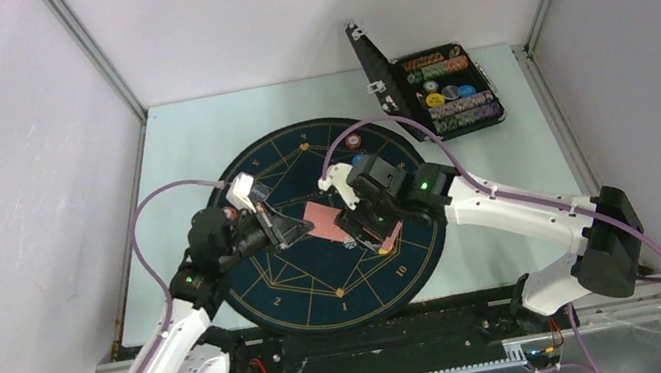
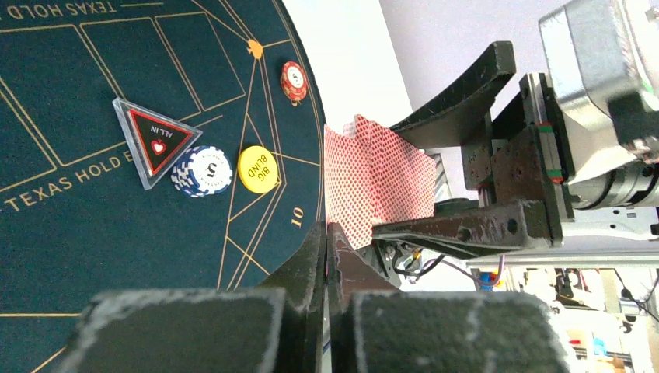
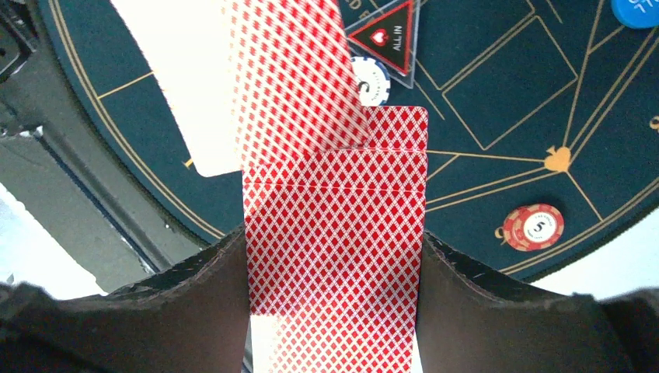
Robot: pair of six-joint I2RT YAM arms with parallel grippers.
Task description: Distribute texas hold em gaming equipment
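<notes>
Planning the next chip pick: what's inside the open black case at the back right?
The black case holds rows of poker chips on edge along two sides, loose yellow, blue and dark discs between. Anything beneath them is covered.

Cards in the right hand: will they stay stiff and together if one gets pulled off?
Likely slippery: the cards sit stepped, not flush, in the right hand. Probably thin and bendy: only hairline edges show. The top card skews sideways, so neighbours may drag along.
</notes>
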